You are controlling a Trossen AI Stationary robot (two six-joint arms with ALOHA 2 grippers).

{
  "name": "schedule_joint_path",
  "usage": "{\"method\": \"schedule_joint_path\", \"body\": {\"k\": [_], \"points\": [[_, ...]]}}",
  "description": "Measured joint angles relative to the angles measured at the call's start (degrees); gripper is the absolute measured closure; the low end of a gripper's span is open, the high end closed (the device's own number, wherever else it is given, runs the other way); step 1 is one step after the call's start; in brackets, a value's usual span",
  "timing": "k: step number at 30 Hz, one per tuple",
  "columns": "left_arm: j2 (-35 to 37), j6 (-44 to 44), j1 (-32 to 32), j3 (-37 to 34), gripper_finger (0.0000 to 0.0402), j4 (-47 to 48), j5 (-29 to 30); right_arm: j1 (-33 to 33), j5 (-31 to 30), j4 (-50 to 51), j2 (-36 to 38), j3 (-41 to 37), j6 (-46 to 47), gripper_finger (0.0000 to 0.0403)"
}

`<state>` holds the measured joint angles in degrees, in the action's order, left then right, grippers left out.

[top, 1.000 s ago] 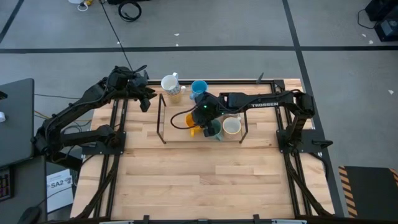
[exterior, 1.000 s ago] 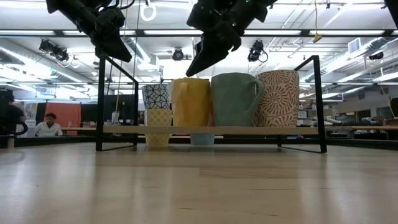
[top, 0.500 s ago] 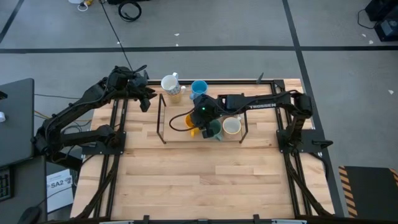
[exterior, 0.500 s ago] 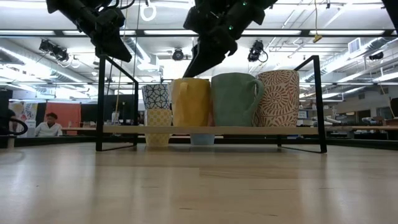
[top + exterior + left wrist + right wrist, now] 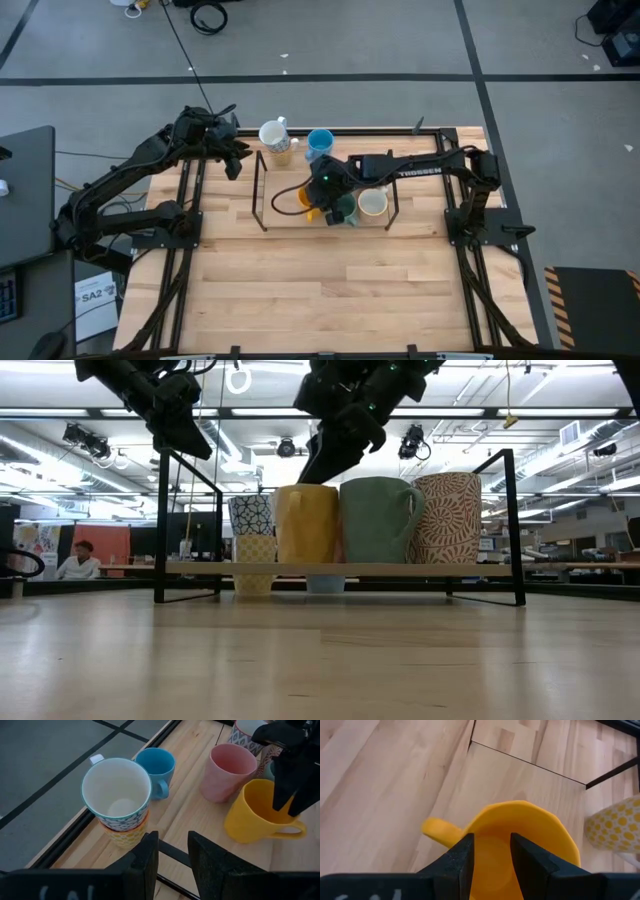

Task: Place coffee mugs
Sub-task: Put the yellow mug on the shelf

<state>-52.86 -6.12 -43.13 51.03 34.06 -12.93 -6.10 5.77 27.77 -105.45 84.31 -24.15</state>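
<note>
Your right gripper (image 5: 318, 198) sits over the yellow mug (image 5: 520, 845) on the rack (image 5: 340, 569) — fingers straddle its rim, apart. Left gripper (image 5: 232, 160) waits near the stacked mugs (image 5: 119, 800), slightly spread.

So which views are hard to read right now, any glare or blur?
Low view: bright ceiling lights behind leave both arms as dark silhouettes, and the yellow mug hides what sits behind it. Right wrist view: that mug fills the lower middle, soft and close. High view: evenly lit.
</note>
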Motion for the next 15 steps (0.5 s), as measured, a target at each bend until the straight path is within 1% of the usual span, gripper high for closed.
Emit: {"method": "schedule_joint_path", "body": {"k": [10,15], "points": [[0.0,-0.02,0.0,0.0,0.029,0.0,0.0,1.22,0.45,0.13,0.0,0.0,-0.01,0.027],[0.0,-0.02,0.0,0.0,0.029,0.0,0.0,1.26,-1.56,-0.75,0.02,0.0,0.01,0.027]]}}
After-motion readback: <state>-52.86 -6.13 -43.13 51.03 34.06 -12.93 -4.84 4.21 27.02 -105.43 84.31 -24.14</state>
